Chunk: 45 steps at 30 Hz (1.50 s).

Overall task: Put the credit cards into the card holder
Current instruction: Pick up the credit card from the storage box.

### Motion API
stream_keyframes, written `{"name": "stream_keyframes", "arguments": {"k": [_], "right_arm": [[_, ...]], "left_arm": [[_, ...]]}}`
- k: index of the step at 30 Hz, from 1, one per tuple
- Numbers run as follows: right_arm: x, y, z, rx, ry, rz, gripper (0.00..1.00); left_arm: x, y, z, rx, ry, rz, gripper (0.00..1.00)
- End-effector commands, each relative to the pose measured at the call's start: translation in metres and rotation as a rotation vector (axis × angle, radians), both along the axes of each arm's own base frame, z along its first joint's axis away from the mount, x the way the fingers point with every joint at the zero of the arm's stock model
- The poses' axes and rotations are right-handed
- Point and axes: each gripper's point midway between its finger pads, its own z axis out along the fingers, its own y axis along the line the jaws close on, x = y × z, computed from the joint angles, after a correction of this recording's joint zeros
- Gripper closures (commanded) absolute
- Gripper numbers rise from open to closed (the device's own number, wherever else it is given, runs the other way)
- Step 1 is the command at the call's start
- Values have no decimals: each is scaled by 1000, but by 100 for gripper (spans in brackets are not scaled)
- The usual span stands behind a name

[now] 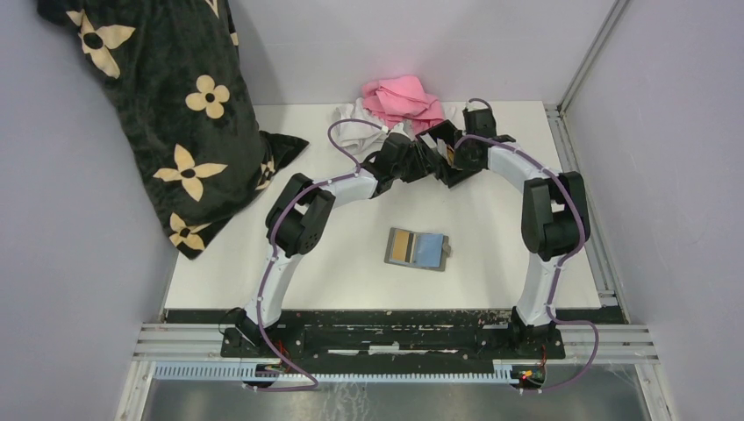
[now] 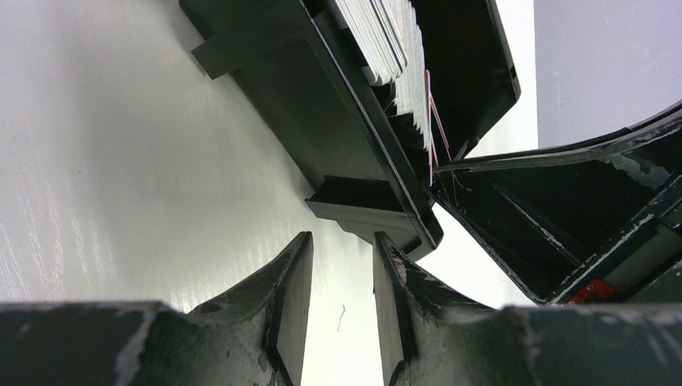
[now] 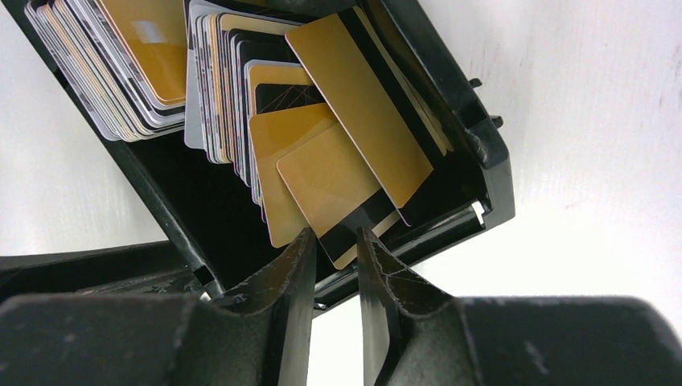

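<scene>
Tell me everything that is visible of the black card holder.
The card holder is a rigid black box, plastic by its look, open on top with slanted walls. It seems to rest on the white table. Many cards fill it, most standing in packs, gold, white and dark; a few gold ones lean loose. The open right hand is at its near wall, the open left hand near one corner.

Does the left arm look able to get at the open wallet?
Probably yes: the wallet lies uncovered mid-table, nothing around it; the left gripper is open and empty by the card holder.
</scene>
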Motion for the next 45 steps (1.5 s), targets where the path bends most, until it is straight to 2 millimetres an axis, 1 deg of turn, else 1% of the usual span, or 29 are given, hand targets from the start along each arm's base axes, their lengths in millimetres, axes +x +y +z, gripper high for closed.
{"name": "stream_keyframes", "arguments": {"k": [1, 3, 12, 16, 17, 21, 25, 29, 35, 41, 45], "right_arm": [[17, -7, 14, -69, -61, -21, 71], [18, -10, 18, -91, -71, -28, 73], [26, -19, 30, -186, -83, -48, 89], [28, -22, 31, -220, -70, -50, 98], [28, -23, 31, -226, -66, -50, 99], [29, -23, 32, -231, -63, -49, 99], [29, -20, 39, -228, -75, -38, 99], [28, -15, 52, -216, -99, -23, 99], [25, -5, 68, -192, -131, 11, 99], [22, -2, 84, -196, -159, 18, 99], [19, -2, 99, -199, -186, 18, 99]], "left_arm": [[6, -11, 20, -27, -59, -31, 59], [6, -11, 19, -27, -59, -31, 59], [7, -12, 20, -31, -60, -32, 59], [8, -12, 22, -31, -62, -31, 59], [8, -12, 21, -32, -61, -32, 59], [7, -12, 22, -32, -61, -32, 59], [6, -8, 25, -25, -66, -26, 59], [5, -1, 25, -4, -71, -10, 59], [4, 6, 33, 7, -84, 8, 59], [1, 15, 38, 23, -95, 32, 58], [-1, 20, 43, 26, -106, 42, 58]]}}
